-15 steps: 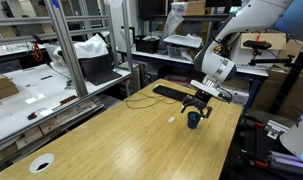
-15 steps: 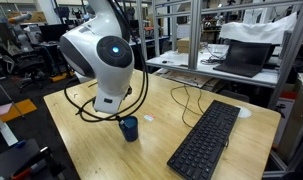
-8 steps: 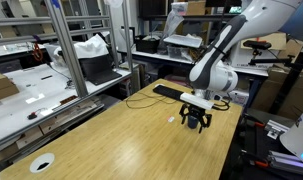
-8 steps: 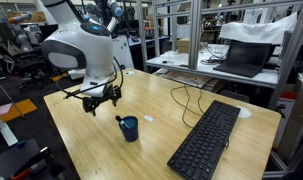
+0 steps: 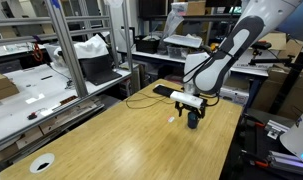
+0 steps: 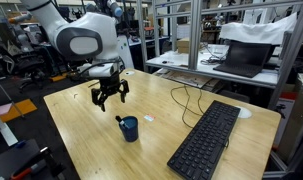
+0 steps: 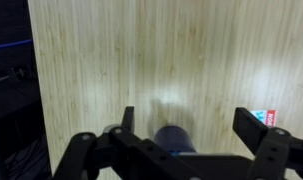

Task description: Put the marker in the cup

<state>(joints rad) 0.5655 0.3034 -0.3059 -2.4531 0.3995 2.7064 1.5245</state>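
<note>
Wrist view: black two-finger gripper (image 7: 186, 122) spread, empty, over small navy cup (image 7: 176, 138), clear of bench edges. Thin dark marker (image 6: 119, 121) leans out of the cup; a low pass could snag it.

arm (image 6: 81, 42): elbow bent, wrist turned straight down | gripper (image 6: 110, 96): jaws spread wide, gripping nothing | wrist view: both fingertips (image 7: 126, 120) parted, dark
</note>
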